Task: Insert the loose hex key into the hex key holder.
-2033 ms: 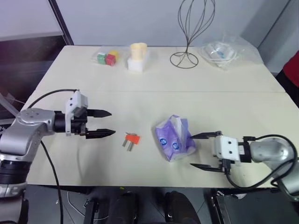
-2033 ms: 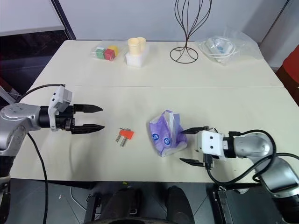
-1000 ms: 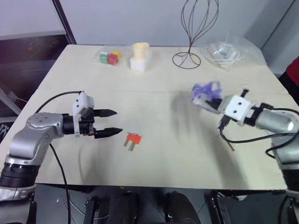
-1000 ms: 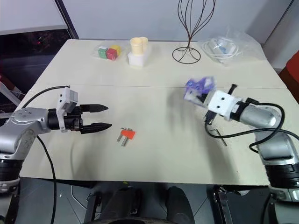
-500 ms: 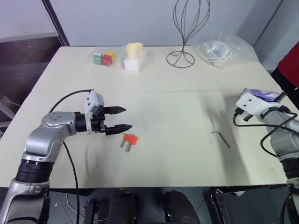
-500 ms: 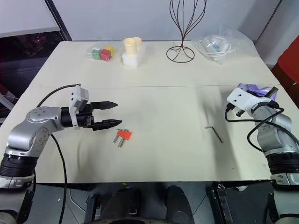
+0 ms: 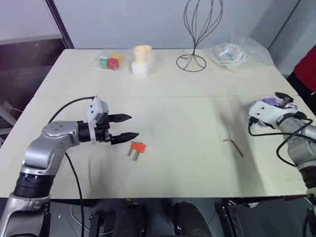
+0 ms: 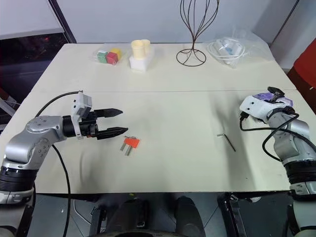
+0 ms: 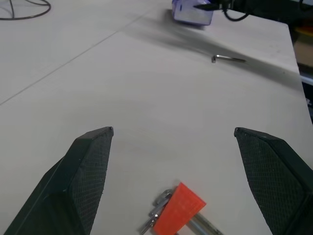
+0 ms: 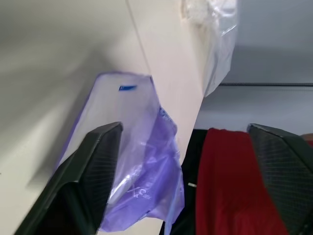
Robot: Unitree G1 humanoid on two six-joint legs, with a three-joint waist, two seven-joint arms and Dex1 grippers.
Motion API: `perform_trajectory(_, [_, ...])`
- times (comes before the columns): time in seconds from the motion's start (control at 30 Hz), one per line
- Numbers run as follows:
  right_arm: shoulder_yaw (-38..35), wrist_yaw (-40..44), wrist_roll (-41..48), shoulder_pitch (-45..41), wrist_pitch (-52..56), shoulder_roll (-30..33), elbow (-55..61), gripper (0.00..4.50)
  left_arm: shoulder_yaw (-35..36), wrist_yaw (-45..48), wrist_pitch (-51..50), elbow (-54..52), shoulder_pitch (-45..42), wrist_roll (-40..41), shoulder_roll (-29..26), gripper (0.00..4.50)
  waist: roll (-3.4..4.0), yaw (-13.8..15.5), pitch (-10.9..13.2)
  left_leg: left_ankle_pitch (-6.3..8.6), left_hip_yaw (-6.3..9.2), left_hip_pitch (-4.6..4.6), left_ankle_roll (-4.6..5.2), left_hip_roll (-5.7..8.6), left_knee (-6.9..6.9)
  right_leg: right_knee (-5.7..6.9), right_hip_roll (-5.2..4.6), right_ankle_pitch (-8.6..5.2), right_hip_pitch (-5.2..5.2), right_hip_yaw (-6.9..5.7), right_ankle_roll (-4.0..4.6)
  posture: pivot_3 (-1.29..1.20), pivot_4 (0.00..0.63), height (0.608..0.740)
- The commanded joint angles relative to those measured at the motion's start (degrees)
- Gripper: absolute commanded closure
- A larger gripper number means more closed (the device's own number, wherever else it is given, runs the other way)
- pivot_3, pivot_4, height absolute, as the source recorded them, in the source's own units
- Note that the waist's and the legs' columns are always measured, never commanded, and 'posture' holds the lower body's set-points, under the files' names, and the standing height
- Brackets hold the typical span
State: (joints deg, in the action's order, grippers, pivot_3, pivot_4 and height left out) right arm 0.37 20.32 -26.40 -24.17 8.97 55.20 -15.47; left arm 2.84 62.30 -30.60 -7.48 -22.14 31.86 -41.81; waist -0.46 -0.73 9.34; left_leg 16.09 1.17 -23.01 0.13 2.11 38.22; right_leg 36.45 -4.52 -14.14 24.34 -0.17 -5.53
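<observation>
0 of the task's own steps done: key and holder lie well apart, both untouched.
The loose hex key (image 7: 233,146) lies flat on the table (image 7: 177,108) toward the right; the hex key holder (image 7: 137,149) rests just beyond the left gripper (image 7: 127,126), its fingers wide and empty. The right gripper (image 10: 186,147) is spread wide over a purple packet (image 10: 139,161) at the table's right edge, gripping nothing. Picking up and inserting remain.

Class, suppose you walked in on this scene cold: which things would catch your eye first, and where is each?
The bright red-orange hex key holder stands out on the pale table, right in front of the open left hand. Over at the table's right edge, a purple tissue pack lies between the open fingers of the right hand. The loose hex key lies alone nearby.
</observation>
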Motion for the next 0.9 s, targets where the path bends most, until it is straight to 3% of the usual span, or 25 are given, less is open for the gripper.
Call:
perform_trajectory(0.03, [-8.4, 6.9, 10.7, -1.2, 1.6, 0.3, 8.2, 0.20, 2.2, 0.4, 1.6, 0.7, -1.0, -0.1, -1.0, 0.35, 0.01, 0.0, 0.0, 0.00, 0.00, 0.00, 0.00, -0.01, 0.00, 0.00, 0.00, 0.00, 0.00, 0.00, 0.00, 0.00, 0.150, 0.740])
perform_trajectory(0.2, [-14.7, 13.5, 21.6, -2.1, 5.8, -0.6, 10.9, 0.20, 2.1, 0.0, 4.0, 4.4, -3.0, -1.6, -0.6, 0.35, 0.00, 0.2, 0.0, 0.02, 0.01, 0.01, 0.03, -0.01, 0.01, -0.01, 0.01, 0.00, -0.03, -0.02, 0.00, 0.00, 0.150, 0.740])
perform_trajectory(0.43, [-16.6, 21.5, 33.1, 1.6, 16.7, -2.8, 16.7, 0.20, 2.3, 0.5, 4.1, 4.8, -3.1, -1.9, -1.2, 0.35, 0.00, 0.1, 0.0, 0.04, 0.00, 0.00, 0.08, 0.00, 0.01, -0.03, -0.03, 0.00, -0.04, -0.01, -0.01, 0.00, 0.150, 0.740])
perform_trajectory(0.63, [-8.6, 30.7, 42.2, 6.5, 19.7, -6.8, 30.9, 0.20, 2.6, 6.2, 2.5, 1.6, 1.6, -1.4, -7.4, 0.35, 0.01, -0.5, 0.0, 0.05, 0.00, 0.07, 0.08, -0.10, -0.03, -0.01, -0.01, 0.00, -0.03, 0.01, -0.01, 0.00, 0.150, 0.740])
perform_trajectory(0.9, [6.0, 32.7, 40.4, 4.4, 14.5, -17.0, 28.5, 0.20, 4.1, 10.0, 6.6, 0.9, 8.7, -4.1, -14.4, 0.35, -0.03, 0.4, 0.0, 0.05, 0.03, 0.07, 0.08, -0.03, 0.00, -0.02, -0.14, 0.00, -0.07, 0.01, 0.01, 0.00, 0.150, 0.740])
